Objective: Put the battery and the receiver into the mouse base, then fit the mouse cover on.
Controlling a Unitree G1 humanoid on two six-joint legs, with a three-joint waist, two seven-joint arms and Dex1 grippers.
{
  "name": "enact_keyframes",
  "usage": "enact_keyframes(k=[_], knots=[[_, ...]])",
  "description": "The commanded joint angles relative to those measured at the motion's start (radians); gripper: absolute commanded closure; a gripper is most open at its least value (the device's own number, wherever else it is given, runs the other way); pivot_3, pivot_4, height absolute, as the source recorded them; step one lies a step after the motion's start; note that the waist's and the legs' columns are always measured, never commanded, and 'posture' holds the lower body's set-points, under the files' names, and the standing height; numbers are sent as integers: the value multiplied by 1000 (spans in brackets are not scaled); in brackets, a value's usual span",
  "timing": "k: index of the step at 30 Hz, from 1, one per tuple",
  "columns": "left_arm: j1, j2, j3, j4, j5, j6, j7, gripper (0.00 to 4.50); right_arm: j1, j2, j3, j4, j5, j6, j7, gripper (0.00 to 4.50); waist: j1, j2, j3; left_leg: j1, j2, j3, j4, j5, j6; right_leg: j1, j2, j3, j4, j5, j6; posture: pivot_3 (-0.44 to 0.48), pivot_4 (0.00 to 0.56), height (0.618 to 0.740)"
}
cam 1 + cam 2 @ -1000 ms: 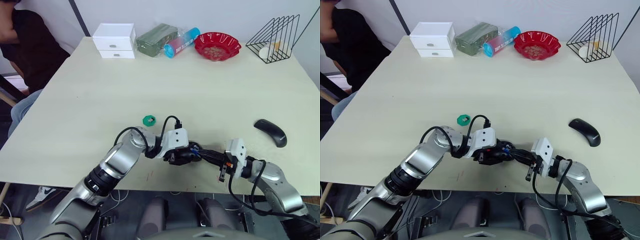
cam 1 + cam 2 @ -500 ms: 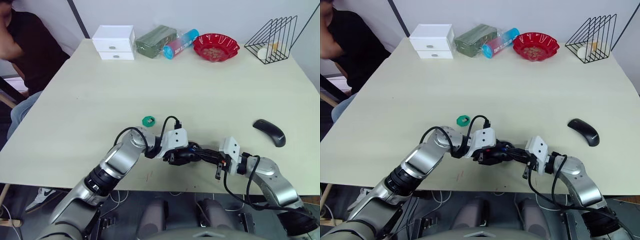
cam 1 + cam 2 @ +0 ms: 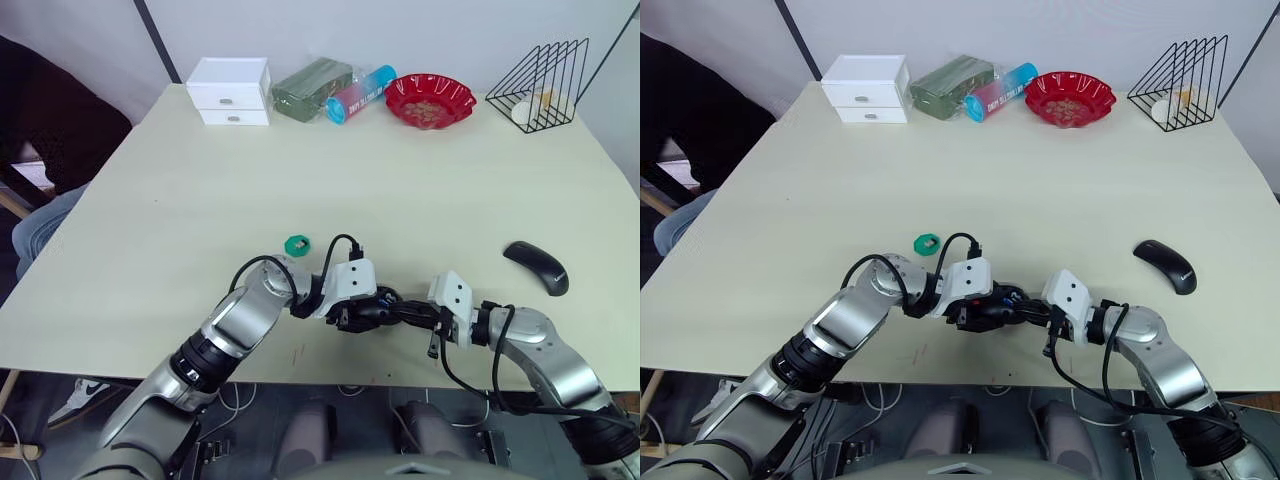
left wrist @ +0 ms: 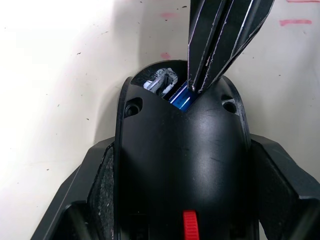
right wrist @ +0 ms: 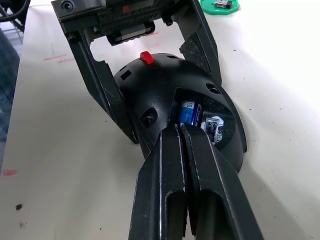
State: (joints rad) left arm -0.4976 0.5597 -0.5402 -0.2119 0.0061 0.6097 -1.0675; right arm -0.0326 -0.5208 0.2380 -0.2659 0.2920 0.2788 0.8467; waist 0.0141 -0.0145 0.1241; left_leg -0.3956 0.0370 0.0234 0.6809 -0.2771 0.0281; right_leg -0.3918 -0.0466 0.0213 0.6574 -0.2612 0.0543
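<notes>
I see the L gripper (image 5: 145,75) clamped on the mouse base (image 4: 182,165) near the table's (image 3: 420,190) front edge. R gripper (image 4: 220,45), fingers pressed together, tips in the base's open bay against the battery (image 5: 188,111). Green disc (image 3: 297,243) just behind w/ a small silvery piece on it, prob. the receiver (image 5: 220,4). Mouse cover (image 3: 537,267) well apart, far R. Rest of the battery is hidden under the fingers.

Blue battery (image 5: 189,111), black mouse base (image 5: 170,85)
</notes>
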Motion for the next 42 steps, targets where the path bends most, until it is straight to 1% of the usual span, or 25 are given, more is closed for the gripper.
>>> enact_keyframes(k=[1,7,9,12,13,15,17,18,19,22,26,27,33,37,38,40,42], knots=[[22,8,-52,24,29,20,0,1544,44,3,-80,-11,56,-13,-1,4417,0,0,0,-1,0,0,0,0,0,0,0,0,0,0,0,0,150,740],[17,12,-47,19,26,10,-6,1544,148,-26,-204,-69,117,-141,59,4417,0,1,2,-1,0,0,0,0,0,0,0,0,0,0,0,0,150,740],[16,12,-47,20,26,6,-7,1544,183,-38,-237,-71,146,-206,118,4417,-1,1,3,-1,0,0,0,0,0,0,0,0,0,0,0,0,150,740],[14,12,-48,23,32,-18,-5,1544,241,-87,-315,-82,233,-183,191,4417,-1,3,4,-1,0,0,0,0,0,0,0,0,0,0,0,0,150,740],[13,11,-48,24,32,-20,-6,1544,251,-95,-345,-87,286,-151,206,4417,1,2,5,-1,0,0,0,0,0,0,0,0,0,0,0,0,150,740],[12,10,-47,25,31,-21,-7,1544,259,-94,-389,-85,336,-148,210,4417,0,2,5,-1,0,0,0,0,0,0,0,0,-1,0,0,0,150,740],[11,11,-47,26,31,-23,-10,1544,281,-117,-416,-72,330,-176,247,3922,0,3,5,-1,0,0,0,0,0,0,0,0,0,0,0,0,150,740],[10,14,-49,26,31,-26,-15,1544,298,-125,-458,-47,334,-207,274,3842,0,3,5,-1,0,0,0,0,0,0,0,0,0,0,0,0,150,740],[9,17,-51,26,32,-29,-20,1544,315,-135,-495,-23,338,-235,305,3298,2,3,5,-1,0,0,0,0,0,0,0,0,0,0,0,0,150,740],[1,18,-49,34,30,-32,-26,1544,344,-150,-562,24,348,-284,367,2061,1,2,6,-1,0,0,0,0,0,0,0,0,-1,0,0,0,150,740],[0,20,-47,35,30,-34,-31,1544,367,-151,-611,48,366,-321,423,656,-1,4,6,-1,0,0,0,0,0,0,0,0,0,0,0,0,150,740],[1,23,-46,34,30,-36,-32,1544,375,-152,-617,51,365,-327,435,54,-1,4,6,-1,0,0,0,0,0,0,0,1,0,0,0,0,150,740],[-3,27,-46,36,26,-36,-41,1544,405,-150,-648,64,379,-338,480,54,-1,4,6,-1,0,0,0,0,0,0,0,1,0,0,0,0,150,740],[-8,22,-44,44,11,-20,-54,1544,404,-148,-643,65,377,-337,482,54,-1,4,7,-1,0,0,0,0,0,0,0,1,0,0,0,0,150,740],[-8,24,-44,45,11,-20,-57,535,401,-147,-641,63,377,-335,480,0,-1,4,7,-1,0,0,0,0,0,0,0,1,0,0,0,0,150,740],[-8,23,-42,49,12,-23,-55,35,399,-144,-637,60,378,-333,478,0,-1,4,7,-1,0,0,0,0,0,0,0,1,0,0,0,0,150,740],[-8,19,-36,52,13,-22,-47,35,398,-143,-636,59,378,-332,478,0,-1,4,7,-1,0,0,0,0,0,0,0,1,0,0,0,0,150,740]])
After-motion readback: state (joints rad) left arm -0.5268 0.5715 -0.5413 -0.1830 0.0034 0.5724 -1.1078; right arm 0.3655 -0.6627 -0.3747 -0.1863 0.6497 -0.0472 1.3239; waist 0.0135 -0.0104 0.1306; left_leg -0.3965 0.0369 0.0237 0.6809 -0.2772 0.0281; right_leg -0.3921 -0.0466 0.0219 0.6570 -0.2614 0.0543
